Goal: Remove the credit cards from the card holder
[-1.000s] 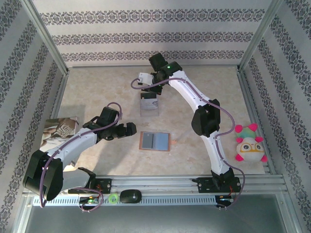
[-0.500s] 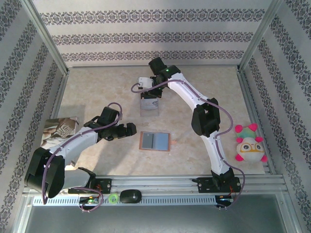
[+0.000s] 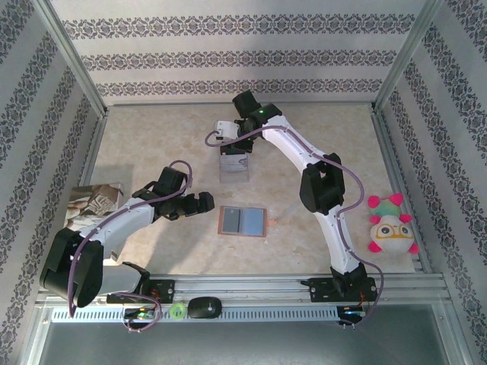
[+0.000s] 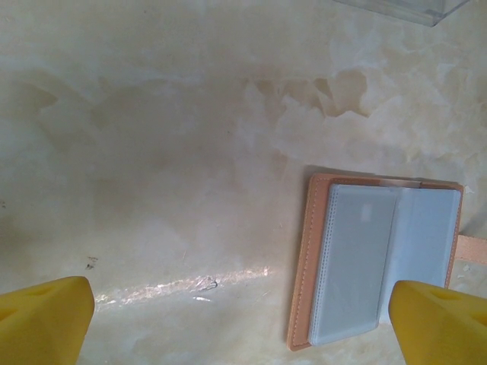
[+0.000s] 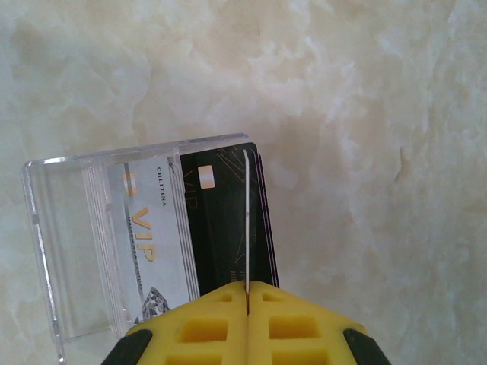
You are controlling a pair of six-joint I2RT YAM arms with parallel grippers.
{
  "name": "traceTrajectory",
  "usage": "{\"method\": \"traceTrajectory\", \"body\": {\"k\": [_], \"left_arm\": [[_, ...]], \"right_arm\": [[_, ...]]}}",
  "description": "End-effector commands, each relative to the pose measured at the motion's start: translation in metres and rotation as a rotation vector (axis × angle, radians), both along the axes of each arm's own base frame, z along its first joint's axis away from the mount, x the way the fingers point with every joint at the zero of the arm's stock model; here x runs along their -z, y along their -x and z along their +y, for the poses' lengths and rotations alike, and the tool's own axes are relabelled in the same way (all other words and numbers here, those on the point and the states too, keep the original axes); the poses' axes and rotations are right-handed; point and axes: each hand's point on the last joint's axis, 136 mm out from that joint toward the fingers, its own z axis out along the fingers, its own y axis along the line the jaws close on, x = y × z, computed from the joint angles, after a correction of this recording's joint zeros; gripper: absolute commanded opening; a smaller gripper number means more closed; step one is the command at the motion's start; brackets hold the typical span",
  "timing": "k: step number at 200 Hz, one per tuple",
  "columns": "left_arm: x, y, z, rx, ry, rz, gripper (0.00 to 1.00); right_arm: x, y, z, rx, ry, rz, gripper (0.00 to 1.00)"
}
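The left gripper (image 3: pixel 202 204) hangs spread wide just left of the card holder (image 3: pixel 243 221), which lies open on the tabletop (image 3: pixel 152 144). Farther back, the right gripper (image 5: pixel 247 300) pinches a thin card (image 5: pixel 246 220) edge-on over the clear case (image 5: pixel 76 243).

Card holder (image 4: pixel 380 258): tan stitched leather, matt blue-grey panels. Beyond it, glossy clear plastic case (image 5: pixel 72 251) (each card (image 5: pixel 152 228) inside shiny). Table (image 4: pixel 152 114) beneath: smooth, marbled, faint sheen.

Tan card holder (image 4: pixel 379 262) bears blue-grey panels (image 4: pixel 350 266).
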Motion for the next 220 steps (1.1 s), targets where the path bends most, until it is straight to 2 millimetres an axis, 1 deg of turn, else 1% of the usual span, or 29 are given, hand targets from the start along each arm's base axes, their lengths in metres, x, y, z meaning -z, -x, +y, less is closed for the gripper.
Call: {"method": "traceTrajectory", "body": {"k": [1, 14, 32, 45, 65, 86, 106, 110, 119, 127, 128, 138, 150, 167, 183, 190, 201, 204, 205, 217, 220], "left_arm": [[-0.002, -0.006, 0.0, 0.008, 0.015, -0.021, 1.0], [-0.002, -0.006, 0.0, 0.008, 0.015, -0.024, 1.0], [-0.001, -0.006, -0.001, 0.01, 0.021, -0.022, 1.0], [-0.001, -0.006, -0.001, 0.01, 0.025, -0.021, 1.0], [0.0, -0.006, -0.001, 0.009, 0.028, -0.019, 1.0], [0.0, -0.006, -0.001, 0.003, 0.028, -0.025, 1.0], [-0.004, -0.008, 0.0, -0.005, 0.033, -0.041, 1.0], [-0.005, -0.008, 0.0, -0.008, 0.034, -0.046, 1.0], [-0.008, -0.009, 0.001, -0.015, 0.037, -0.059, 1.0], [-0.01, -0.01, 0.001, -0.021, 0.039, -0.072, 1.0], [-0.011, -0.011, 0.001, -0.022, 0.041, -0.074, 1.0], [-0.015, -0.013, 0.003, -0.036, 0.045, -0.1, 1.0], [-0.02, -0.017, 0.003, -0.052, 0.062, -0.135, 1.0], [-0.025, -0.019, 0.003, -0.065, 0.091, -0.168, 1.0], [-0.026, -0.019, 0.002, -0.069, 0.115, -0.182, 1.0], [-0.025, -0.018, 0.002, -0.071, 0.127, -0.182, 1.0], [-0.024, -0.018, 0.001, -0.075, 0.147, -0.188, 1.0], [-0.023, -0.017, 0.001, -0.076, 0.15, -0.188, 1.0], [-0.023, -0.017, 0.001, -0.076, 0.153, -0.188, 1.0], [-0.021, -0.016, 0.001, -0.081, 0.168, -0.19, 1.0], [-0.02, -0.015, 0.001, -0.08, 0.172, -0.189, 1.0]], "right_arm": [[0.015, 0.0, -0.001, -0.011, 0.033, -0.002, 0.0], [0.017, -0.002, -0.001, -0.006, 0.038, -0.01, 0.04], [0.013, -0.011, -0.001, 0.026, 0.023, -0.043, 0.16], [0.005, -0.018, 0.002, 0.053, -0.008, -0.071, 0.26], [-0.016, -0.032, 0.007, 0.099, -0.08, -0.126, 0.33], [-0.046, -0.042, 0.014, 0.151, -0.177, -0.19, 0.35], [-0.075, -0.038, 0.023, 0.18, -0.303, -0.195, 0.37], [-0.084, -0.036, 0.026, 0.187, -0.339, -0.193, 0.38], [-0.096, -0.032, 0.031, 0.212, -0.406, -0.172, 0.4], [-0.107, -0.03, 0.033, 0.25, -0.469, -0.145, 0.41], [-0.111, -0.028, 0.034, 0.253, -0.484, -0.14, 0.41], [-0.122, -0.023, 0.036, 0.296, -0.552, -0.099, 0.42], [-0.133, -0.023, 0.034, 0.398, -0.65, -0.052, 0.43], [-0.134, -0.014, 0.028, 0.543, -0.747, 0.058, 0.44], [-0.127, 0.004, 0.025, 0.643, -0.809, 0.175, 0.45], [-0.118, 0.012, 0.019, 0.71, -0.808, 0.213, 0.46], [-0.104, 0.03, 0.014, 0.772, -0.793, 0.274, 0.46], [-0.098, 0.035, 0.011, 0.798, -0.782, 0.287, 0.46], [-0.091, 0.037, 0.009, 0.811, -0.77, 0.298, 0.46], [-0.073, 0.059, 0.0, 0.878, -0.728, 0.353, 0.47], [-0.066, 0.065, -0.003, 0.891, -0.71, 0.37, 0.47]]}}
